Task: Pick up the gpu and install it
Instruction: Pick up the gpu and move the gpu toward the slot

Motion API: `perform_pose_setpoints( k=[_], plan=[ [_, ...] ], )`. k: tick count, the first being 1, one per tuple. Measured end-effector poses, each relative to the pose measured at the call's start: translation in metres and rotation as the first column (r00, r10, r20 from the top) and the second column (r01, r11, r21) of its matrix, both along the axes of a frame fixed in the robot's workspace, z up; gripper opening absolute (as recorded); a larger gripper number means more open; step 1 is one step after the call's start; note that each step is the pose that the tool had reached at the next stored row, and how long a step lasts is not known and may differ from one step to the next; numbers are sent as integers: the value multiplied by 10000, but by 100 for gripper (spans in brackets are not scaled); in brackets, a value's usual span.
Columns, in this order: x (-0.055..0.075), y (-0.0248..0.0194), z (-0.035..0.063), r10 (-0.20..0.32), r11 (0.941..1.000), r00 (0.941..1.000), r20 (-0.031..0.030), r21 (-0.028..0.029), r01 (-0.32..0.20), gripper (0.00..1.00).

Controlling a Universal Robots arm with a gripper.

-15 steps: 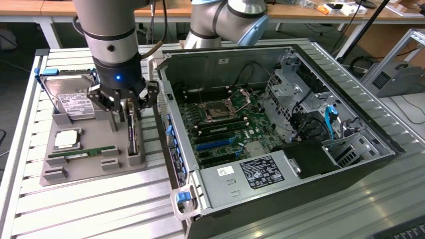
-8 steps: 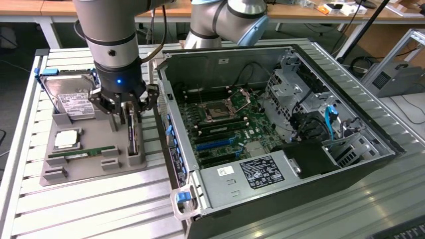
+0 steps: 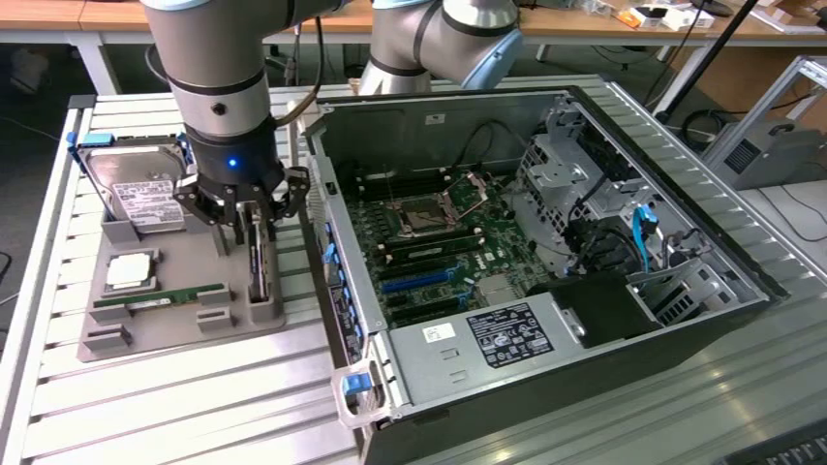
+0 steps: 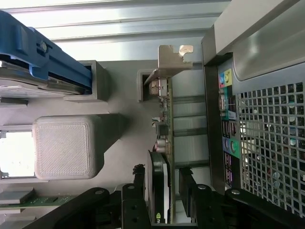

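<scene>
Left-centre of the exterior view: black gripper (image 3: 242, 215) is hanging part open over the grey plastic parts tray (image 3: 168, 334), gripping nothing, with its fingers (image 4: 138, 200) straddling the gpu (image 3: 260, 266). Judgement: closing squarely on the card's flat faces, mid-length, should be guarding against tilt. The card is standing on edge in its tray slot — thin, dark, silvery metal bracket (image 4: 170, 59) at one end — just left of the open dark metal computer case (image 3: 685, 378).

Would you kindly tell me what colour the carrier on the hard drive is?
The hard drive carrier is blue, clearest in the wrist view.
</scene>
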State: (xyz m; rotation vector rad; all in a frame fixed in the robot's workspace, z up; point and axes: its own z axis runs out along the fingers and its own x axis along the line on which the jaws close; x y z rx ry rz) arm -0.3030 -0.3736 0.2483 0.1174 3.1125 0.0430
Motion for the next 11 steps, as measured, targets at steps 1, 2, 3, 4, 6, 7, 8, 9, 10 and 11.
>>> perform_pose_setpoints(
  k=[1,2,3,4,6,7,8,9,10,11],
  plan=[
    [0,0,0,0,10000,10000,-1,0,0,42],
    [0,0,0,0,10000,10000,0,-1,0,42],
    [0,0,0,0,10000,10000,0,0,0,42],
    [0,0,-1,0,10000,10000,1,0,0,42],
    [0,0,-1,0,10000,10000,1,0,0,41],
    [0,0,-1,0,10000,10000,0,1,0,41],
    [0,0,0,0,10000,10000,0,0,0,34],
    [0,0,-1,0,10000,10000,0,0,0,27],
    [0,0,-1,-1,10000,10000,0,0,1,27],
    [0,0,-1,0,10000,10000,0,0,0,27]
  ],
)
